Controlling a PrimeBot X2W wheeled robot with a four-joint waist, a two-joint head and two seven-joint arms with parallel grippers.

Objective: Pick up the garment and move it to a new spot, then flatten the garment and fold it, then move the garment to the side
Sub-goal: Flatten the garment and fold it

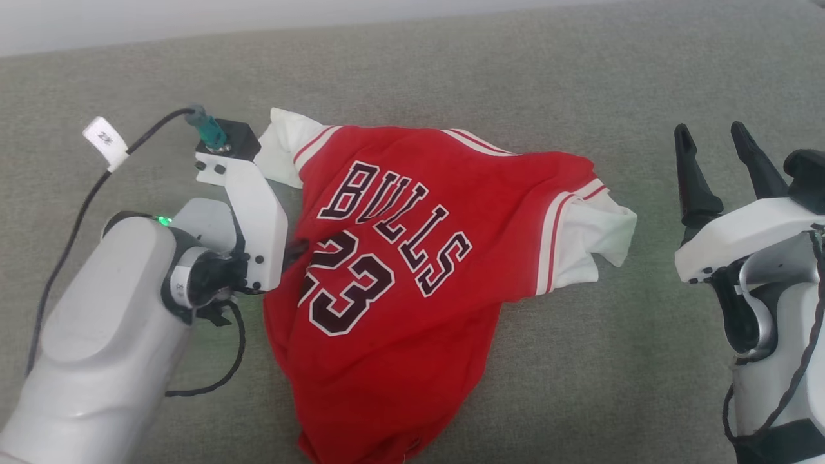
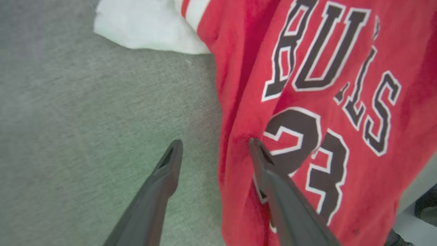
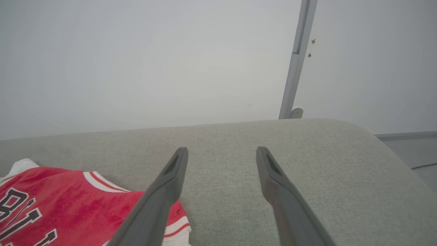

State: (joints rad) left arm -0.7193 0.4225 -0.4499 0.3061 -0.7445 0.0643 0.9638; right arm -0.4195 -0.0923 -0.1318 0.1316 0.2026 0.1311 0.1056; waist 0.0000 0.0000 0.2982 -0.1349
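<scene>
Garment [image 1: 399,270], soft and limp, lies crumpled on grey cushion [image 1: 580,386]. Left pincer [image 2: 215,143], wide, straddles its 9 o'clock edge; right pincer [image 1: 709,129], wide, at 3 o'clock. Probably best gripped at the shoulders.

The garment [image 1: 399,309] is soft, matt red cloth with a fleecy nap, and its sleeves are plain white knit. The cushion [image 1: 580,386] under it is coarse, matt grey woven fabric. At 8 o'clock in the head view, the left forearm [image 1: 97,335] is smooth, faintly glossy white plastic. The fingers [image 3: 164,191] of the right gripper [image 1: 709,132] look like matt dark plastic.
</scene>
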